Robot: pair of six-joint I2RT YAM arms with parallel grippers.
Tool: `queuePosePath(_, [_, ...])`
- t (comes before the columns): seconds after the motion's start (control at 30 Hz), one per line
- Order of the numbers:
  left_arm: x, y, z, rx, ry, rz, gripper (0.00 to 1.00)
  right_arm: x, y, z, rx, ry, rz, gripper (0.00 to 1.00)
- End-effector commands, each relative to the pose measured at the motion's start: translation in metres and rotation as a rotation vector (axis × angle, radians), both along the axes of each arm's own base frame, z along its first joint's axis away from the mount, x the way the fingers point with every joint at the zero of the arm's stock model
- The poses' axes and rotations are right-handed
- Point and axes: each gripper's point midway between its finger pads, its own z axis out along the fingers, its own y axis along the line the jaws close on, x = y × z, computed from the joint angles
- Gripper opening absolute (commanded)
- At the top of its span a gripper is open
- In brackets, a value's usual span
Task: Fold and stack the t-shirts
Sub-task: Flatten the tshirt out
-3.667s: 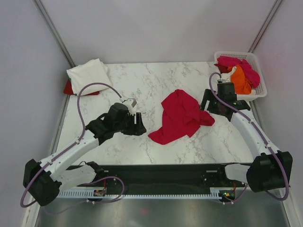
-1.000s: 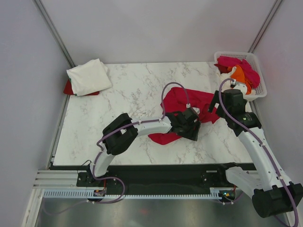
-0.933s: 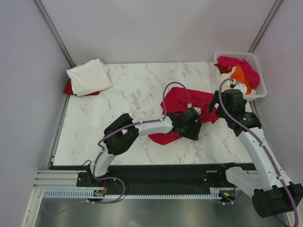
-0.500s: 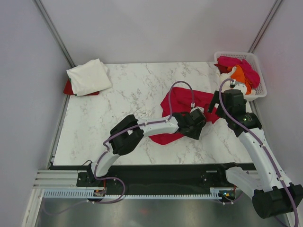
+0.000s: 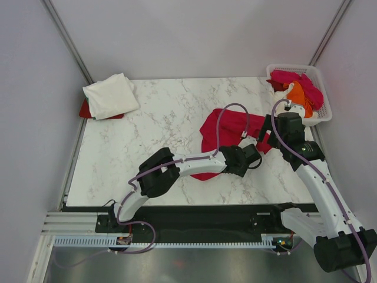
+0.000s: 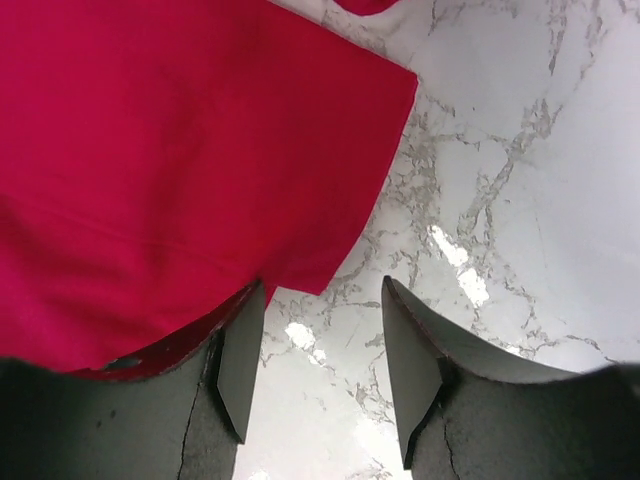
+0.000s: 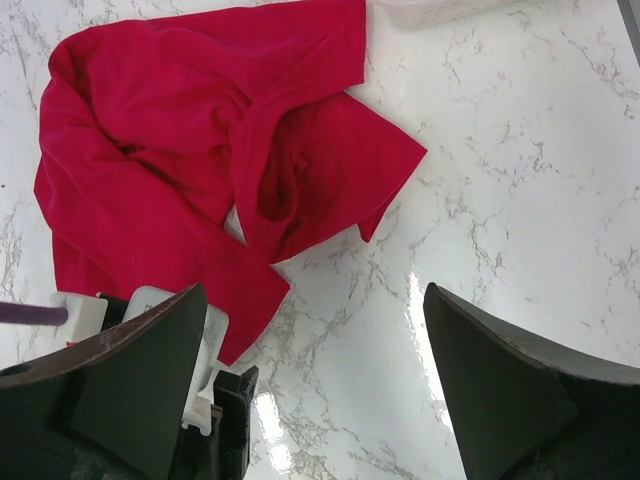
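Note:
A crimson-red t-shirt (image 5: 227, 132) lies crumpled on the marble, right of centre. My left arm reaches across it, and the left gripper (image 5: 252, 158) sits at its near right edge. In the left wrist view the left gripper (image 6: 322, 288) is open over bare marble, its left finger (image 6: 243, 355) touching the hem of the red t-shirt (image 6: 180, 150). My right gripper (image 7: 315, 295) hovers wide open just right of the red t-shirt (image 7: 190, 150), holding nothing. A folded cream-white t-shirt (image 5: 110, 94) rests on a red one (image 5: 85, 111) at the back left.
A white lattice basket (image 5: 318, 118) at the back right holds pink (image 5: 294, 78) and orange (image 5: 300, 99) shirts; its rim (image 7: 430, 8) shows in the right wrist view. The left gripper's body (image 7: 150, 340) lies close under the right gripper. Grey walls enclose the table.
My left gripper has slid right across the red t-shirt to its right edge, and its jaws have narrowed a little. The right arm has risen a little, and its jaws have opened slightly wider.

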Motion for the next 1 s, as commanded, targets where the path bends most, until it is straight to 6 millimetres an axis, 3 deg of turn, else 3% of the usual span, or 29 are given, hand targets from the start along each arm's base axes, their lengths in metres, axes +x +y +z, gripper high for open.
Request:
queuePosePath(0.0, [0.008,-0.006,0.055,-0.027,-0.143,0.005,0.57,0.005,0.002,0.008,0.007,-0.041,0.013,0.98])
queuePosePath(0.37, [0.003,-0.017,0.024,-0.004,-0.084,-0.017,0.55,0.005,0.004,0.002,0.008,-0.029,0.023,0.98])
queuePosePath(0.8, [0.005,-0.007,0.000,0.063,-0.085,-0.006,0.49,0.007,0.004,-0.003,0.006,-0.020,0.023,0.98])
queuePosePath(0.97, [0.003,-0.002,-0.009,0.080,-0.075,0.005,0.32,0.007,0.004,-0.005,0.003,-0.017,0.023,0.98])
